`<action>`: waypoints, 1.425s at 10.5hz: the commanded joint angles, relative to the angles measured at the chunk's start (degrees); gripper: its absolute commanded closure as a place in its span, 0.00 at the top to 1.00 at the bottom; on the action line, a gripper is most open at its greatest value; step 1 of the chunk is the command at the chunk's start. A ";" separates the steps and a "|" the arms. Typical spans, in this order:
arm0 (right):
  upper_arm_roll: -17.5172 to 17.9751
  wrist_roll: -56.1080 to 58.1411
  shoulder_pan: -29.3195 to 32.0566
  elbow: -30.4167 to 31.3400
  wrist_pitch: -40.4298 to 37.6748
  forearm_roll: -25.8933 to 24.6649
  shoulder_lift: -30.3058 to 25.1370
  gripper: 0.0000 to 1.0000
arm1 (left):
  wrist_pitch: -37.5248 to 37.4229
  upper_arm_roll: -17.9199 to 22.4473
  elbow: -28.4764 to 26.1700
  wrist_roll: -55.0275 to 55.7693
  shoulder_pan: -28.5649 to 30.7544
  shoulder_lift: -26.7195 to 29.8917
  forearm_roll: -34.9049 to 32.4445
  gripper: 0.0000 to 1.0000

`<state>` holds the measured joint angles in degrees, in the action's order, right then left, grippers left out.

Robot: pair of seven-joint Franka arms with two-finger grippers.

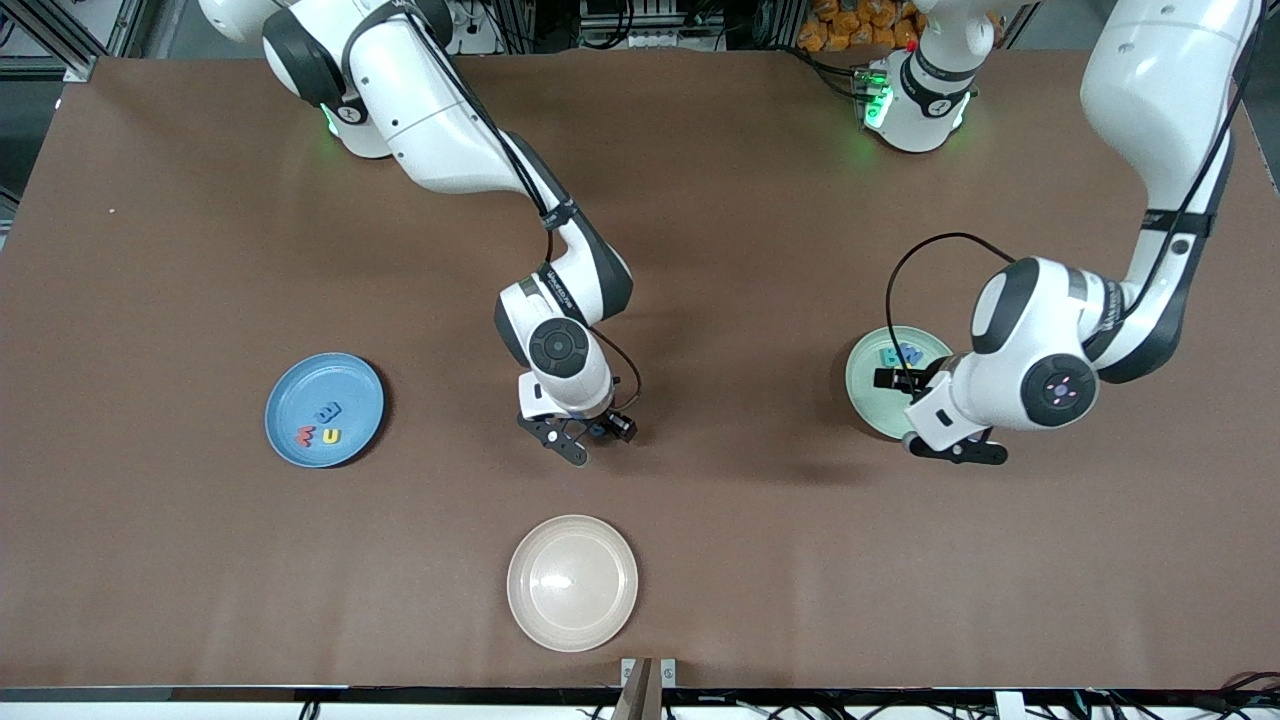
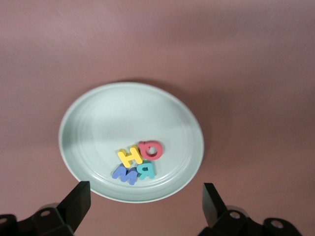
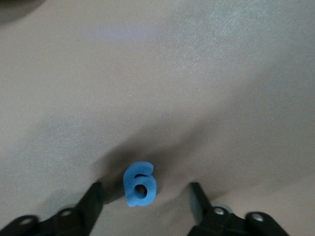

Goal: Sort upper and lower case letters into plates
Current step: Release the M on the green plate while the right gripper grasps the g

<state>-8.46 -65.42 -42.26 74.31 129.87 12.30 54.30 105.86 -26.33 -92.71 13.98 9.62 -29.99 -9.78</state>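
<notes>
Fingers of the left gripper (image 2: 142,206) stand apart over the mint plate (image 2: 98,118) holding four letters (image 2: 138,162), while the right gripper (image 3: 145,199), jaws apart, straddles a blue letter (image 3: 140,184) on the table (image 1: 200,550).

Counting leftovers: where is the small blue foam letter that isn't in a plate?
The small blue foam letter lies on the brown table between the right gripper's open fingers, mid-table, farther from the front camera than the beige plate.
</notes>
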 commanded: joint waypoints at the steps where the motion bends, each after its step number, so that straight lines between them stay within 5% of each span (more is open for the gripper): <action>1: 0.11 -0.94 -0.11 -1.98 0.03 -0.43 1.34 0.00 | -0.91 -0.13 1.73 1.58 0.48 8.24 0.03 1.00; 5: -0.16 -0.23 0.77 -2.67 -0.67 -2.19 0.90 0.00 | -4.25 0.13 6.21 0.96 0.67 20.91 0.03 1.00; 9: -1.29 12.74 5.50 -2.16 -10.40 -3.86 -3.83 0.00 | -12.86 0.39 8.07 -0.10 4.01 24.98 5.91 1.00; 12: -3.13 25.13 8.94 2.39 -17.99 -3.95 -9.28 0.00 | -13.39 14.67 7.28 -0.45 -3.79 27.43 10.82 1.00; 15: -8.31 40.06 10.78 12.58 -17.46 -3.95 -16.05 0.00 | -13.57 19.97 5.79 -1.14 -5.04 27.96 11.10 1.00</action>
<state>-15.47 -31.37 -32.30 78.72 111.54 8.93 44.05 92.69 -9.30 -85.08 14.24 5.64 -3.75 -0.20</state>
